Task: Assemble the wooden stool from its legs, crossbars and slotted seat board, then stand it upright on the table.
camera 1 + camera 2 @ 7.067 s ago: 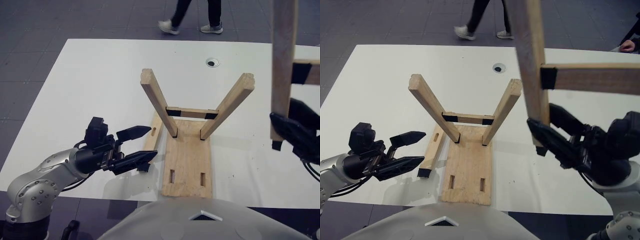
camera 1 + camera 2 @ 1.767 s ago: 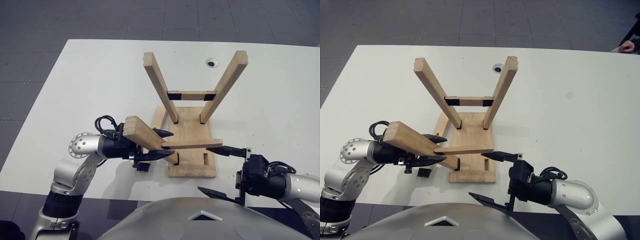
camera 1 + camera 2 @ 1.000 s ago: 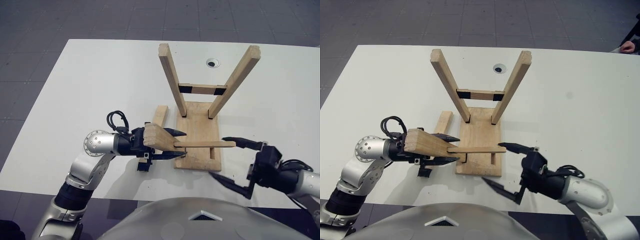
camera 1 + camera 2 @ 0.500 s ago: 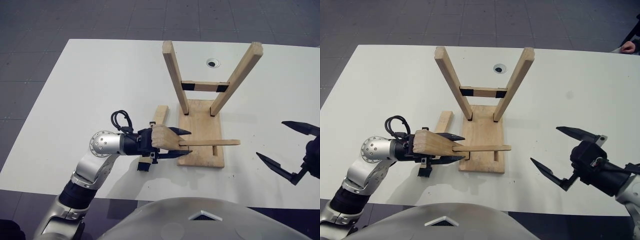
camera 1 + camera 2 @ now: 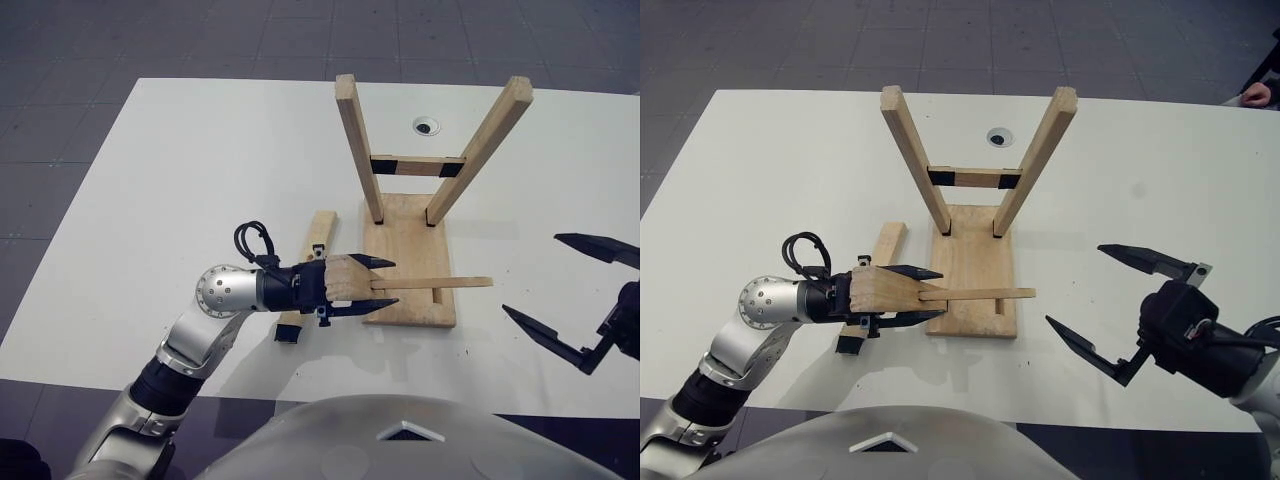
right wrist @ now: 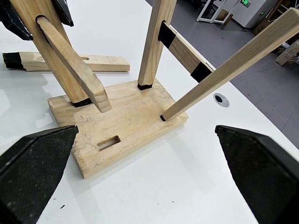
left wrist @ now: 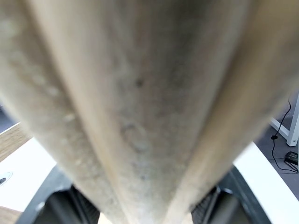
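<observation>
The slotted seat board [image 5: 405, 262] lies flat on the white table [image 5: 180, 170]. Two legs [image 5: 358, 150] joined by a crossbar [image 5: 418, 166] stand in its far slots. My left gripper [image 5: 392, 283] is shut on a third leg [image 5: 880, 288], whose thin crossbar [image 5: 435, 283] sticks out to the right over the board's near end. In the right wrist view this leg [image 6: 46, 51] has its black foot on the board [image 6: 126, 119] beside an empty slot [image 6: 108, 143]. My right gripper [image 5: 1076, 285] hangs open to the right of the board, holding nothing. A fourth leg [image 5: 318, 235] lies loose left of the board.
A round cable hole [image 5: 426, 125] sits in the table beyond the stool. The loose leg's black-taped end [image 5: 288, 333] rests just under my left wrist. Bare tabletop stretches to the left and far right; the near edge runs close under both arms.
My right gripper has let go of the crossbar and drawn back to the right, staying open. The left gripper keeps the third leg at the board. The stool has shifted slightly.
</observation>
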`<state>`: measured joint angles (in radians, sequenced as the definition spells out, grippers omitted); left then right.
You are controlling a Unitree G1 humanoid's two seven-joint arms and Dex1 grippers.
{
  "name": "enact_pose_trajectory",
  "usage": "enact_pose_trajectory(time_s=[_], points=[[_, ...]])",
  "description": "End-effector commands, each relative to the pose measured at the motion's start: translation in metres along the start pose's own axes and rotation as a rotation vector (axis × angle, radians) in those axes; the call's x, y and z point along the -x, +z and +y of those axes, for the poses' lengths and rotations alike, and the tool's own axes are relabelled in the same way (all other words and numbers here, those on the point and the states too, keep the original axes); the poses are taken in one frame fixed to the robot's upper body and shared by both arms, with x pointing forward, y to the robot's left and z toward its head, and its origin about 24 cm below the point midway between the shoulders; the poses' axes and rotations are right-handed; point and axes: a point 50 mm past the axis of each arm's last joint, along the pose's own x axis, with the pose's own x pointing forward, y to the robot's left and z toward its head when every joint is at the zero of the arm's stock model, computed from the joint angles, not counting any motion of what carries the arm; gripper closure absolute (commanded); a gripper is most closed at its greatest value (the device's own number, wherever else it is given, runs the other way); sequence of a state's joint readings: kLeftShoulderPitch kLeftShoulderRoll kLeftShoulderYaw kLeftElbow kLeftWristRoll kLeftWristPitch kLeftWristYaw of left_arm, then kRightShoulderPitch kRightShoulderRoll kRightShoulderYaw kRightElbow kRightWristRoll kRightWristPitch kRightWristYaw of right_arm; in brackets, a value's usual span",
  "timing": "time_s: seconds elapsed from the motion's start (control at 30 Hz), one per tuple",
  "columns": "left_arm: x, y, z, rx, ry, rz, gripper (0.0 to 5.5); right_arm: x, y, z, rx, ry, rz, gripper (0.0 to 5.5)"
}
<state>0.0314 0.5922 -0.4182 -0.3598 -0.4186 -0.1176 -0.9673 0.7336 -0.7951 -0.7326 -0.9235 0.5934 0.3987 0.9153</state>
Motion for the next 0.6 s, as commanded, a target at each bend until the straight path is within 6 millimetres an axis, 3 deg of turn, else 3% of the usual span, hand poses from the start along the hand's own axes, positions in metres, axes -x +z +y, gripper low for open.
enact_pose_trajectory(time_s=[0.03,0.3,0.6], points=[[0.033,-0.069,-0.037,0.381,-0.090,0.425,3.46,-0.002,0.004,0.001,0.006,0.026,-0.011,0.00],[0.034,-0.060,-0.027,0.373,-0.100,0.401,3.46,0.002,0.014,0.002,-0.056,0.067,-0.161,0.00],[0.031,-0.054,-0.022,0.338,-0.097,0.367,3.46,0.005,0.014,0.002,-0.064,0.068,-0.169,0.00]])
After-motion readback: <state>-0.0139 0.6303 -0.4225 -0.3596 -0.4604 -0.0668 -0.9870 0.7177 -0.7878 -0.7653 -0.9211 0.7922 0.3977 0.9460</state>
